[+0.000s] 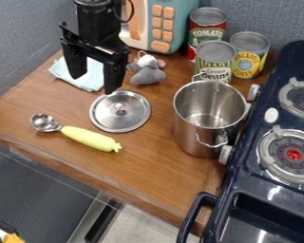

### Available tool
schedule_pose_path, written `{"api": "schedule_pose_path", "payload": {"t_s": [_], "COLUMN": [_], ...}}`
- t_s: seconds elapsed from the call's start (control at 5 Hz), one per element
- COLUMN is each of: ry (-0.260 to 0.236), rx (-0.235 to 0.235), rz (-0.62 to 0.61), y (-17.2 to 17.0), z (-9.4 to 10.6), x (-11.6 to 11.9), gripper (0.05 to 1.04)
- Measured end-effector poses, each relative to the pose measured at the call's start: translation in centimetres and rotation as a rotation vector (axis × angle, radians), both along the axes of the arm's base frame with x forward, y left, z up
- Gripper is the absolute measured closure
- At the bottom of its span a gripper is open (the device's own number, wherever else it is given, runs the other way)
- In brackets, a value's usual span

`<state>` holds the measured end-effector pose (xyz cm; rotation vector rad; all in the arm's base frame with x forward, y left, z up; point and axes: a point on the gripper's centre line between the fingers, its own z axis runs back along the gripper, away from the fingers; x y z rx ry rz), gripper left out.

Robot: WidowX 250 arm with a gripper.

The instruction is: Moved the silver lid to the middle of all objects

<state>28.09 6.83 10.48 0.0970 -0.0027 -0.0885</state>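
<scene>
Lid (121,121) of silver metal is lying flat, knob up, just left of the steel pot (205,137). The black gripper (94,84) is hanging farther to the pot's left, its fingers standing wide apart and gripping nothing. The lid is probably going to be handling as light and stiff, its polished face slipping easily. The small central knob (120,107) is offering the surest hold; the thin rim is likely lying too low for a good pinch. A strip of wooden tabletop (148,175) is stretching from the lid to the pot, leaving room for a short slide. To the pot's left, the yellow-handled scoop (91,138) is lying near the lid, and toward the pot's far left the grey plush mouse (148,75) is sitting close by, so both are calling for a careful lift.
</scene>
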Motion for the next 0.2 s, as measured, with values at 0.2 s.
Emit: {"api": "schedule_pose_path", "payload": {"t_s": [0.2], "ry": [-0.002], "rx": [0.0], "rz": [0.0], "y": [0.0], "z": [0.04], "x": [0.0], "gripper": [0.083]}}
